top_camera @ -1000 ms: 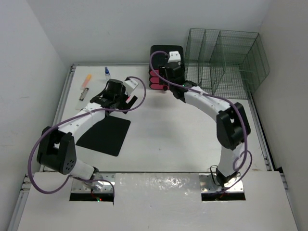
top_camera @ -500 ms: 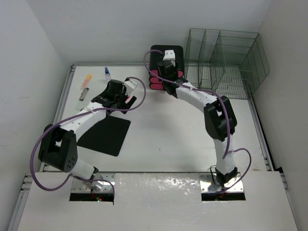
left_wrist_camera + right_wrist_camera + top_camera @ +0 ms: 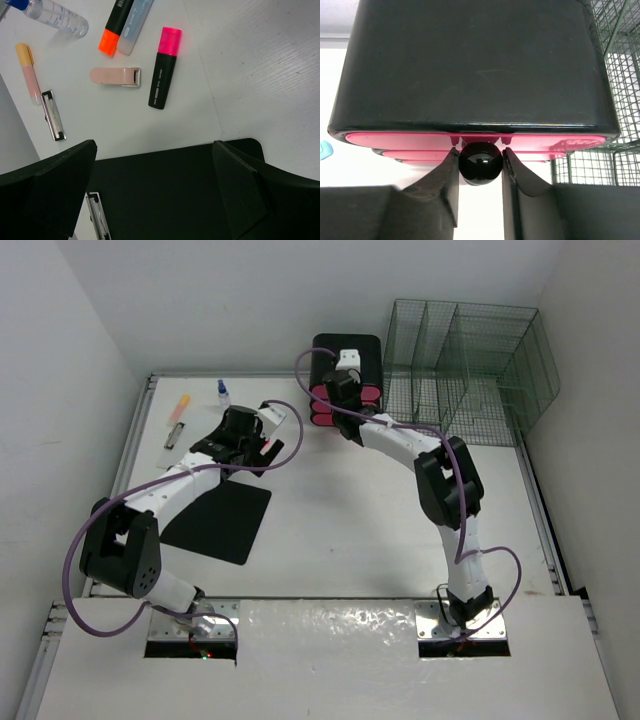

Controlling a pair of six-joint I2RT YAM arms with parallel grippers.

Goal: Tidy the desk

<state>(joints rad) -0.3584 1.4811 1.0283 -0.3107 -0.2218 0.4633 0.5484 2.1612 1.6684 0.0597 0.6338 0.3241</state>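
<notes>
The desk (image 3: 350, 530), a white tabletop with thin rails along its edges, lies under both arms and reaches from their bases to the back wall. At its far edge stands a black drawer unit (image 3: 345, 348) with 3 pink drawer fronts, and just to its right is a wire mesh rack (image 3: 470, 360) in the far right corner. The right gripper (image 3: 480, 152) is level with the top drawer (image 3: 395, 139). Its 2 fingers (image 3: 447, 180) press on either side of that drawer's round black knob (image 3: 480, 164), clamped on it. The left gripper (image 3: 150, 195) hangs with its jaws spread wide and nothing between them, above the far edge of a black clipboard (image 3: 165, 200) that lies flat on the left half of the desk. Beyond the clipboard, small things lie loose on the white surface: a pink highlighter (image 3: 164, 67) with a black body, an orange highlighter (image 3: 114, 26) touching a pale blue marker (image 3: 134, 24), a pale pink clip-like piece (image 3: 115, 76), a clear bottle (image 3: 59, 18) standing upright, a thin peach pen (image 3: 30, 72), and a metal clip (image 3: 53, 115) touching that pen's lower end.
</notes>
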